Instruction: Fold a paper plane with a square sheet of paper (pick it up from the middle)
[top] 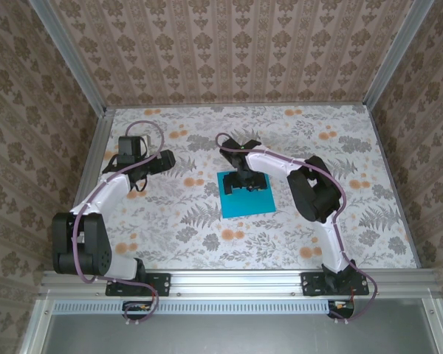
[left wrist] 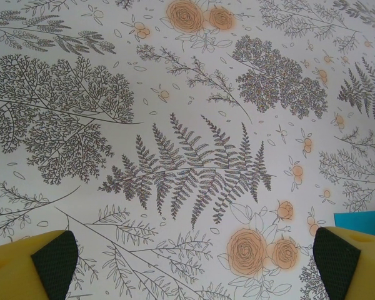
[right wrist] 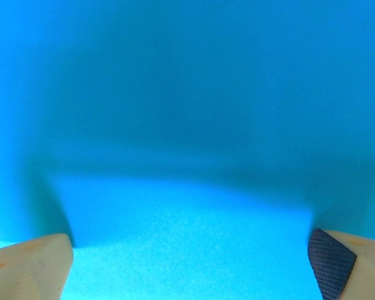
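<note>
Here right end effector (right wrist: 189, 251) agape — over sheet (top: 245, 206).

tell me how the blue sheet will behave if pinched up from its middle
Probably floppy: the square sheet of paper lies thin and flat on the floral tabletop, so its edges should droop once lifted. Likely very light, so it may buckle rather than slide as the open right gripper above it closes. It would probably crease where pinched.
</note>
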